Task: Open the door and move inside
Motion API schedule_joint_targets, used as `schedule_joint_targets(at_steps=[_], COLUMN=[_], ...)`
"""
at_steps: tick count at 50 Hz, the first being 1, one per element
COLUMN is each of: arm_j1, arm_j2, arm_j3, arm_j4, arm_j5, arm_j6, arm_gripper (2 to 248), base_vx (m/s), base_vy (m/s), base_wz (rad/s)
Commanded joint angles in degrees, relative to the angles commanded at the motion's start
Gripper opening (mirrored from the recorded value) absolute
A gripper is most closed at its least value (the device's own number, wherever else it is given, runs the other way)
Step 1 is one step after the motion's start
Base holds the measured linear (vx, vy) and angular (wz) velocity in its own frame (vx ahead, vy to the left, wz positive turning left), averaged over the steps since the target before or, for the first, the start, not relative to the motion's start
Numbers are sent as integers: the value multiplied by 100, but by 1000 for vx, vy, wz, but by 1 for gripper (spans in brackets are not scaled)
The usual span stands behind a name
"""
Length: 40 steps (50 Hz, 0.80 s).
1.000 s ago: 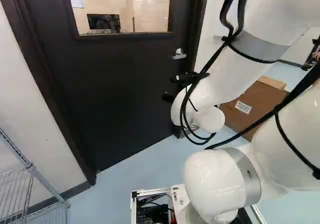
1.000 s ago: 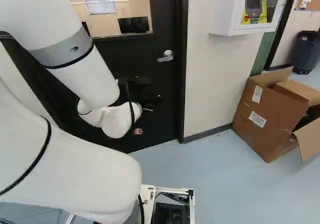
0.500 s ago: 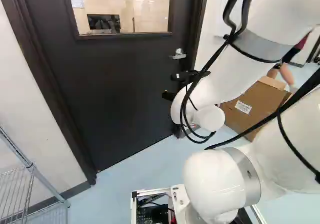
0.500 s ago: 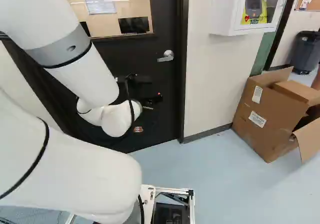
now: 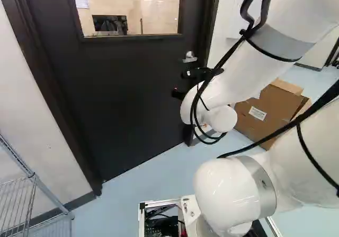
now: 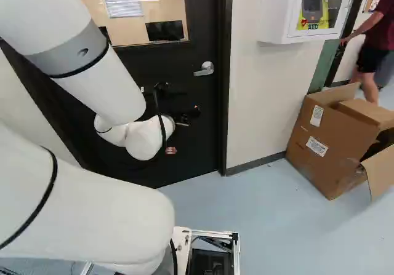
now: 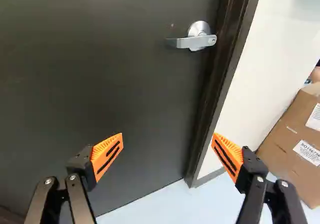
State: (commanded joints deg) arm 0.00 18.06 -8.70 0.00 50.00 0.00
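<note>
Orange-padded fingers [image 7: 106, 155] stood wide apart, released and holding nothing, facing the dark door [image 7: 100, 83]. Beyond them, at one o'clock from the fingers in the right base view, was the silver handle [image 7: 197, 41], untouched, its lever reaching toward nine o'clock from its round base. The door frame [image 7: 218, 83] ran just beside it, at three o'clock, and the door looked closed. Farther out, at three o'clock in the right base view, a cardboard box [image 6: 308, 164] sat on the floor [image 6: 265, 207] by the wall [image 6: 255, 103].

The step in hand seemed to be lining up with the handle. Next called for rising toward it, closing on or hooking the lever, and turning it down; opening the door and moving inside were still to do.
</note>
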Motion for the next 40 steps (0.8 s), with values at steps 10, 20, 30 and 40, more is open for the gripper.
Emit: schedule_joint_targets(at_steps=[10, 20, 30, 40], arm_j1=[0, 0, 0, 0], arm_j2=[-7, 12, 59, 50], arm_j3=[-147, -270, -368, -511], arm_j4=[0, 0, 0, 0], arm_j5=[0, 0, 0, 0], arm_j6=[0, 0, 0, 0], arm_gripper=[247, 247, 247, 247], base_vx=[0, 0, 0, 0], base_vy=[0, 0, 0, 0], base_wz=[0, 0, 0, 0])
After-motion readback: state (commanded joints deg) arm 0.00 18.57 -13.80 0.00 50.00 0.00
